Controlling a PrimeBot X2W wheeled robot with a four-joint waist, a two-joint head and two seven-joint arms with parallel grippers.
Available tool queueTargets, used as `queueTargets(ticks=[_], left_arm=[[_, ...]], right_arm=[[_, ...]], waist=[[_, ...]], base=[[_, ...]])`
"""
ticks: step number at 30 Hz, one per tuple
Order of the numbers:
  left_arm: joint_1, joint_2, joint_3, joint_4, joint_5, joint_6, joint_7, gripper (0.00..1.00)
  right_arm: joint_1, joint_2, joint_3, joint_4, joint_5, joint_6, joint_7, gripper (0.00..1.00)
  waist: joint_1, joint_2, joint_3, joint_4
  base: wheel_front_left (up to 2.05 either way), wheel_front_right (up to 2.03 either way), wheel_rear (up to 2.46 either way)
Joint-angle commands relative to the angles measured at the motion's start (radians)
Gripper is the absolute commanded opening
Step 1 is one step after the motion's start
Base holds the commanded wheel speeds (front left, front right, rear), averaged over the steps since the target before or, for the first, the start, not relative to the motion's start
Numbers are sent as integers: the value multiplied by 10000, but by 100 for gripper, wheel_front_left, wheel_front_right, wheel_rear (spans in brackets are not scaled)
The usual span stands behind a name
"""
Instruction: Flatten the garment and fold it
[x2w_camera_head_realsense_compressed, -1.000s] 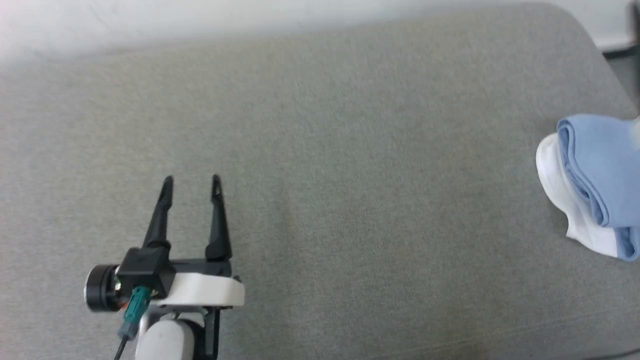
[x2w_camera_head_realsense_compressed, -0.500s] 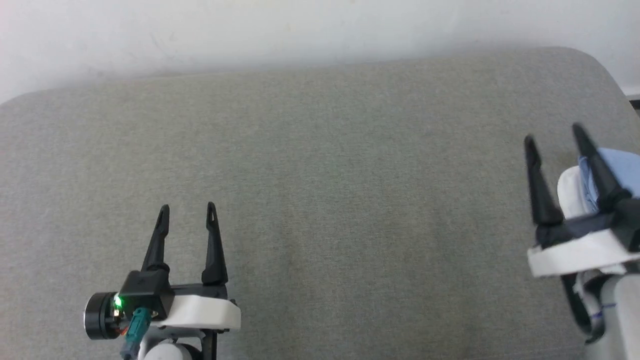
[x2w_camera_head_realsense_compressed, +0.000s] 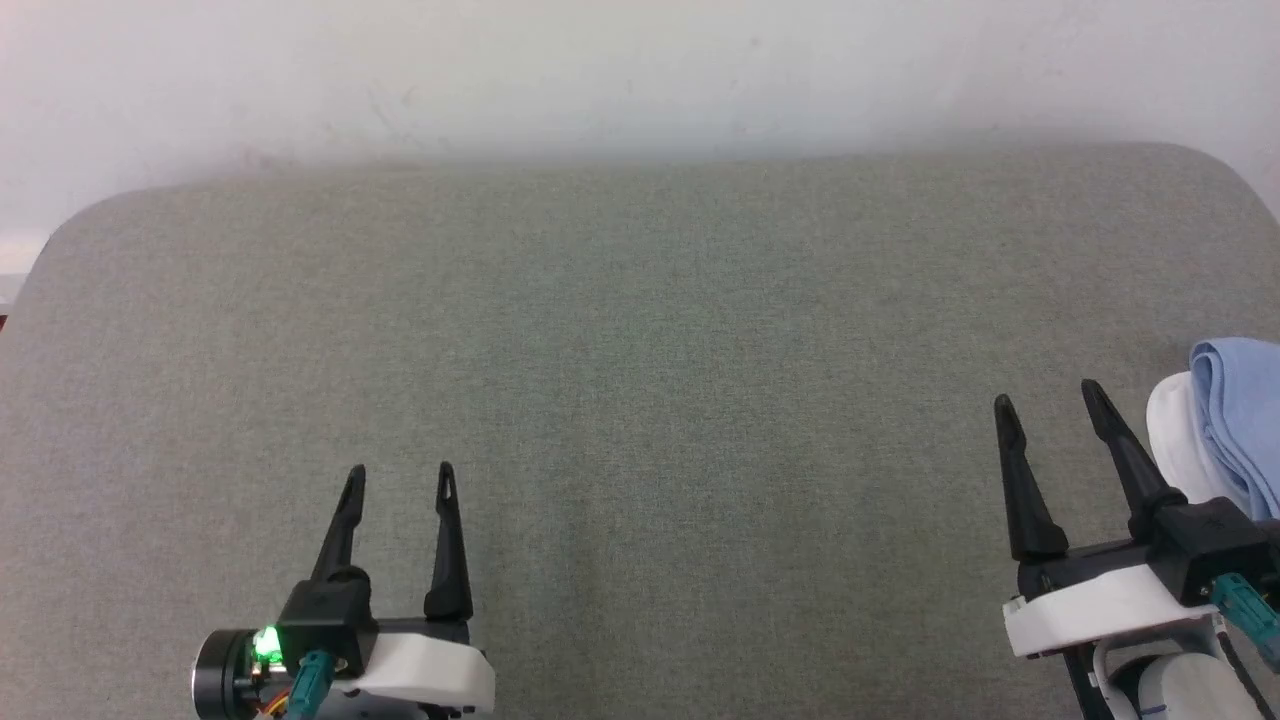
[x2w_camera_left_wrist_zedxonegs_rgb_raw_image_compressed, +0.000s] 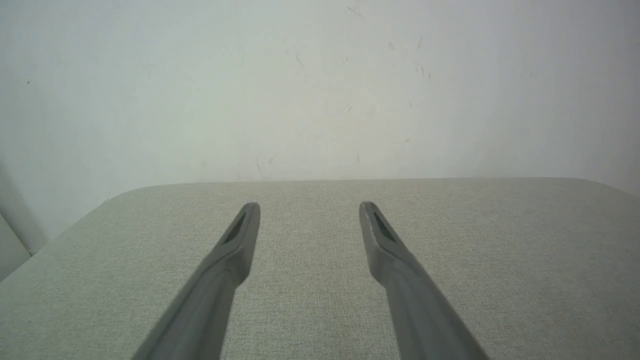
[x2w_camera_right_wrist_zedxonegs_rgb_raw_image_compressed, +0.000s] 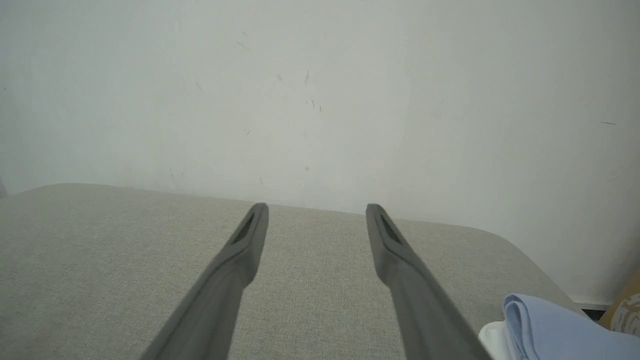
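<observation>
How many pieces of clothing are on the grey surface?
1: the garment, bundled at far right beside the right gripper; more may lie out of frame.

the left gripper (x2w_camera_head_realsense_compressed: 401, 468) is sitting at lower left of the head view, its two dark fingers (x2w_camera_head_realsense_compressed: 341, 530) spreading wide and pointing up (a green light (x2w_camera_head_realsense_compressed: 266, 641) is glowing at its wrist); the right gripper (x2w_camera_head_realsense_compressed: 1046, 393), at lower right, is gaping equally wide, leaning slightly left.
</observation>
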Motion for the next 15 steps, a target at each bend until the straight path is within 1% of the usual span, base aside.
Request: queueTargets(ticks=[1, 13, 14, 15], left_arm=[[113, -33, -20, 61, 67, 14, -47, 100], [100, -45, 10, 15, 32, -37, -47, 100], [38, -2, 2, 38, 35, -4, 4, 0], [38, 0, 0, 40, 35, -4, 15, 0]], right_arm=[[92, 64, -28, 13, -94, -21, -50, 100], [130, 213, 16, -61, -78, -21, -55, 100], [9, 178, -2, -13, -54, 0, 2, 0], [8, 175, -8, -10, -54, 0, 3, 0]], waist=[[1, 0, -19, 24], [1, 0, 12, 84], [1, 0, 11, 85], [1, 0, 11, 85]], base=[[0, 0, 0], [0, 0, 0], [0, 0, 0], [0, 0, 0]])
